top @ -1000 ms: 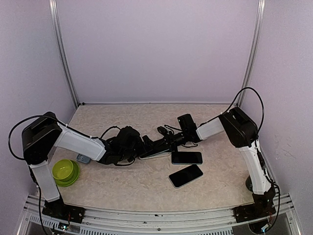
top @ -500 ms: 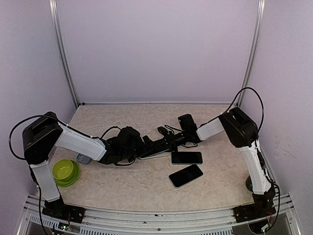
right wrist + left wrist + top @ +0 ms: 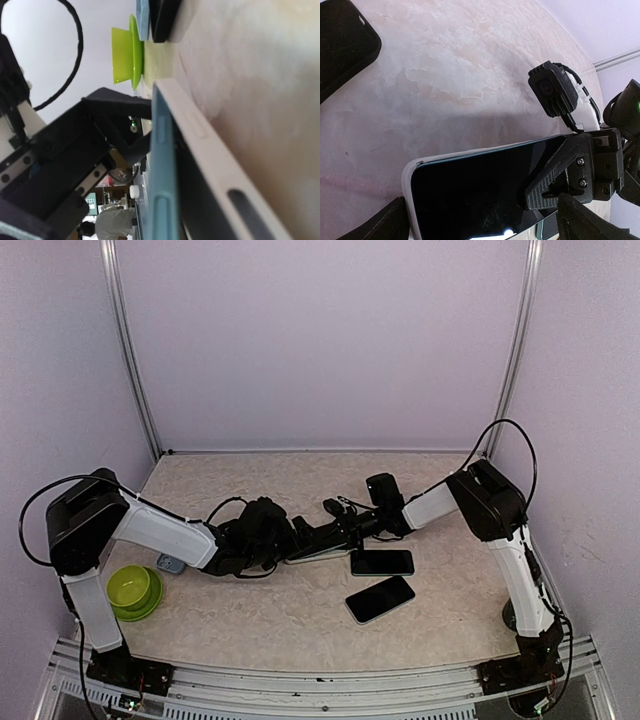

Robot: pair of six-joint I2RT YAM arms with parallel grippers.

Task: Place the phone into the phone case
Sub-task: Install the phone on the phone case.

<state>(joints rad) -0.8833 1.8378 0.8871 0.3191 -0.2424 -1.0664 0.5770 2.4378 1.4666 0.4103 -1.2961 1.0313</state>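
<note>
Mid-table, the phone [image 3: 480, 195] lies screen-up inside a pale-rimmed phone case [image 3: 409, 185], just left of two bare phones [image 3: 382, 562] [image 3: 380, 599] on the speckled table [image 3: 300, 475]. The right gripper [image 3: 545, 185] holds the phone's right end, one finger over the glass and one beneath. The left gripper [image 3: 288, 538] reaches in from the left with its jaws wide apart, one finger on either side of the phone and neither visibly touching it. A second, black case [image 3: 340, 45] sits apart at the far left of the wrist view, and a green bowl [image 3: 133, 590] rests by the left arm's base.

The step in hand appears to be seating the phone. The case lip shows around the left corner, which looks flush; whether the end between the right fingers has snapped in cannot be told.

Done well, the push should go straight down beside the rim rather than at the middle of the screen, working corner by corner. Fingertips gripping smooth glass may skid, so pressure should build slowly. The open left jaws are best kept bracketing the case to stop it sliding toward the neighbouring phones.
</note>
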